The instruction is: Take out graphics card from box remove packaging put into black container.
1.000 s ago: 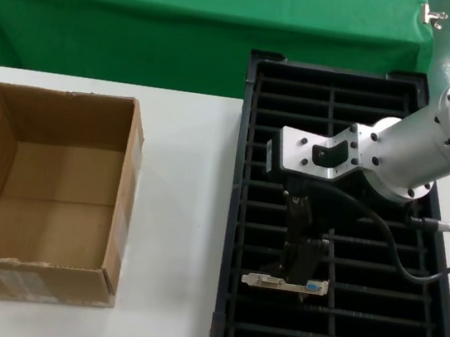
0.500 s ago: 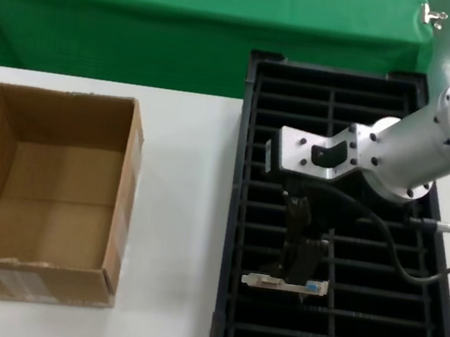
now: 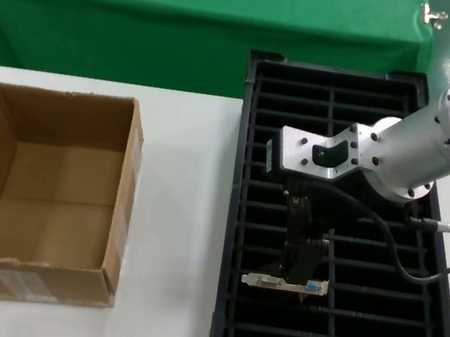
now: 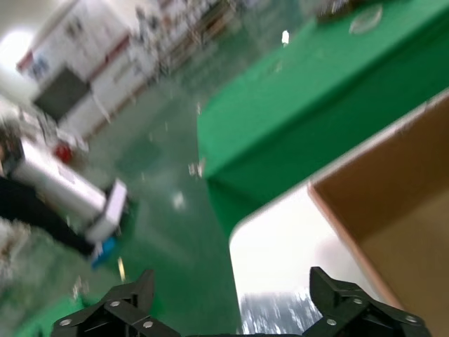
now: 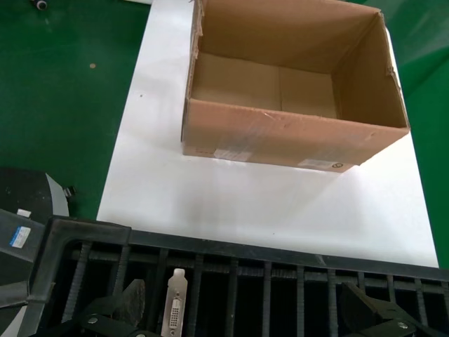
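No text, brand, number or sign can be read anywhere. The box carries a pale label on its near outer wall in the head view, and other pale labels show on the side wall in the right wrist view, but their print is too small to make out. A small white and blue sticker sits on a dark object beside the black container; its marks are unreadable.
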Robot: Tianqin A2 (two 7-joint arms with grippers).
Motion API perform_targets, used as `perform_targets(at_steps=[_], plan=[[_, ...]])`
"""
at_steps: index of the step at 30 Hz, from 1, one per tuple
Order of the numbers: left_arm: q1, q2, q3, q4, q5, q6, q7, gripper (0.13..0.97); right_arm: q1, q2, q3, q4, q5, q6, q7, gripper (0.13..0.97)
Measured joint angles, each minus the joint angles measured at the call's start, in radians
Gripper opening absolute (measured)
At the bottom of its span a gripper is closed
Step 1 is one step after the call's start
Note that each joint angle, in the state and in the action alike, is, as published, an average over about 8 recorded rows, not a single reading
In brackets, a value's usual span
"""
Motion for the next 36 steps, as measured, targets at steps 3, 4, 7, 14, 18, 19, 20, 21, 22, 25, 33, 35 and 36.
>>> perform_targets(at_steps=[3,4,7,14,18,19,20,21,22,25,33,35,36], plan=[[0.033,-0.006,0.025,-0.028,-0.096,-0.035,0.037,0.763,0.0,0.0,0.0,0.0,0.0,0.0,0.0,0.966],[0.044,-0.007,0.032,-0.036,-0.126,-0.045,0.048,0.786,0.0,0.0,0.0,0.0,0.0,0.0,0.0,0.966],[0.07,-0.004,0.048,-0.056,-0.208,-0.071,0.069,0.816,0.0,0.0,0.0,0.0,0.0,0.0,0.0,0.966],[0.104,-0.005,0.081,-0.066,-0.308,-0.113,0.084,0.907,-0.044,-0.005,0.03,0.006,0.018,0.044,-0.02,0.966],[0.122,-0.014,0.108,-0.058,-0.352,-0.145,0.091,0.914,-0.1,-0.012,0.069,0.013,0.042,0.102,-0.046,0.966],[0.128,-0.017,0.116,-0.056,-0.366,-0.155,0.093,0.921,-0.117,-0.014,0.081,0.015,0.049,0.118,-0.054,0.966],[0.133,-0.019,0.124,-0.053,-0.38,-0.164,0.095,0.928,-0.133,-0.016,0.092,0.018,0.056,0.135,-0.061,0.966],[0.139,-0.022,0.133,-0.051,-0.394,-0.174,0.097,0.935,-0.15,-0.018,0.104,0.02,0.063,0.152,-0.069,0.966],[0.145,-0.025,0.141,-0.049,-0.409,-0.185,0.099,0.942,-0.168,-0.02,0.116,0.022,0.07,0.17,-0.077,0.966],[0.163,-0.033,0.168,-0.042,-0.453,-0.216,0.106,0.962,-0.221,-0.027,0.153,0.029,0.093,0.225,-0.102,0.966],[0.213,-0.057,0.24,-0.022,-0.576,-0.301,0.124,0.965,-0.368,-0.044,0.254,0.048,0.155,0.374,-0.17,0.966],[0.225,-0.062,0.258,-0.018,-0.606,-0.323,0.129,0.966,-0.404,-0.049,0.279,0.053,0.17,0.411,-0.187,0.966],[0.231,-0.065,0.267,-0.015,-0.621,-0.333,0.131,0.966,-0.422,-0.051,0.291,0.056,0.177,0.429,-0.195,0.966]])
